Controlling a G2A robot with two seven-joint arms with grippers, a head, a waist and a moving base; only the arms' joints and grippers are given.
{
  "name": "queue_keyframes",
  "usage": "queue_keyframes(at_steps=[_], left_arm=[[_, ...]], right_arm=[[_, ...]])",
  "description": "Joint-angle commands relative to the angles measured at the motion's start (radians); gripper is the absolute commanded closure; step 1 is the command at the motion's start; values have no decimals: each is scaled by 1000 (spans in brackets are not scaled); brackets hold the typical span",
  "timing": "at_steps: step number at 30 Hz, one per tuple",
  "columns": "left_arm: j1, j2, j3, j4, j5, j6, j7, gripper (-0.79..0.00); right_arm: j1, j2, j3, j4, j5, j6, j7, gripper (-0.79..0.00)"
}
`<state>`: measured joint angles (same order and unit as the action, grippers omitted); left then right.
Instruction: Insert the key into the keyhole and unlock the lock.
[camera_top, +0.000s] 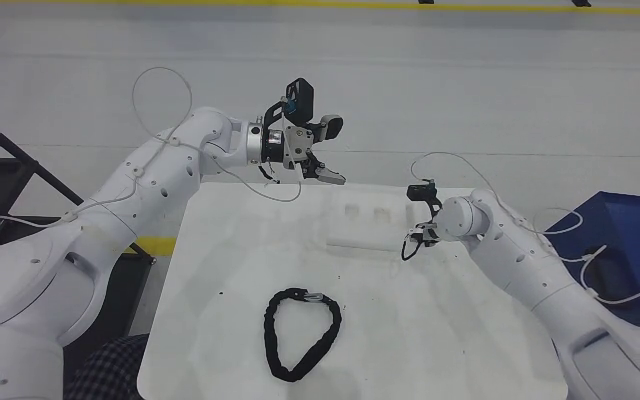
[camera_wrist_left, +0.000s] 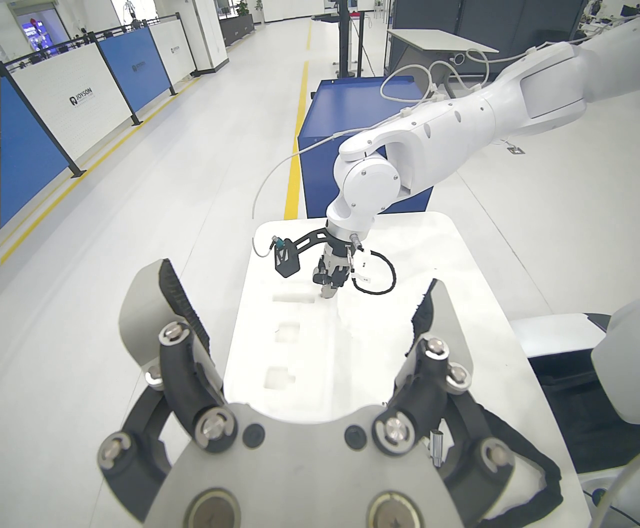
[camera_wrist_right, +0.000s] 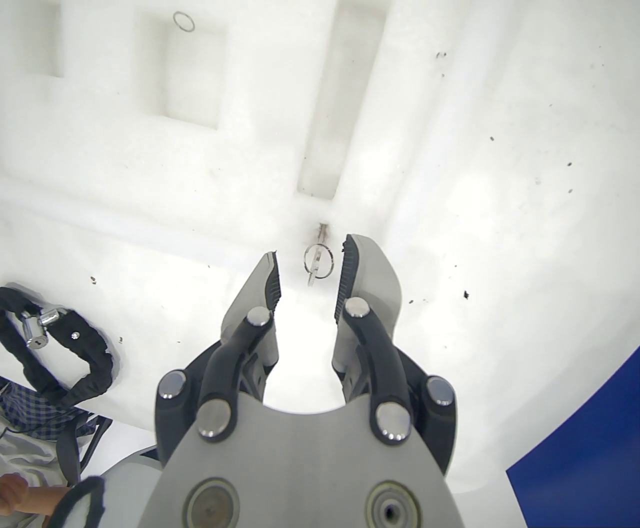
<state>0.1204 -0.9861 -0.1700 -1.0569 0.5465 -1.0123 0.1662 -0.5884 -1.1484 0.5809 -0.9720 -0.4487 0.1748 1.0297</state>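
The lock (camera_top: 313, 297), a black-sleeved chain loop with a silver cylinder, lies flat on the tabletop (camera_top: 450, 330) in the lower middle of the top view. Above it, at the tabletop's far edge, the left claw (camera_top: 322, 172) hangs released, fingers spread wide. At centre sits a white foam tray (camera_top: 350, 240); one of its square recesses holds a small ring (camera_wrist_right: 183, 21). At the tray's right end the right claw (camera_top: 412, 240) points down. Its fingers are parted on either side of the key (camera_wrist_right: 316, 265), which sits with its ring by the tray's edge. Whether they touch it cannot be told.
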Motion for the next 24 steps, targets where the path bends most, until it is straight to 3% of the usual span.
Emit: queue_keyframes(at_steps=[1, 4, 10, 20, 24], left_arm=[[0, 0, 0, 0, 0, 0, 0, -785], [0, 0, 0, 0, 0, 0, 0, -785], [0, 0, 0, 0, 0, 0, 0, -785], [0, 0, 0, 0, 0, 0, 0, -785], [0, 0, 0, 0, 0, 0, 0, -785]], right_arm=[[1, -4, 1, 7, -2, 0, 1, -222], [1, -11, 6, 26, 5, 8, 3, -203], [7, -26, 13, 68, 19, 3, 0, -95], [15, -54, 14, 134, 31, -26, -12, -80], [23, -65, 13, 158, 31, -30, -10, 0]])
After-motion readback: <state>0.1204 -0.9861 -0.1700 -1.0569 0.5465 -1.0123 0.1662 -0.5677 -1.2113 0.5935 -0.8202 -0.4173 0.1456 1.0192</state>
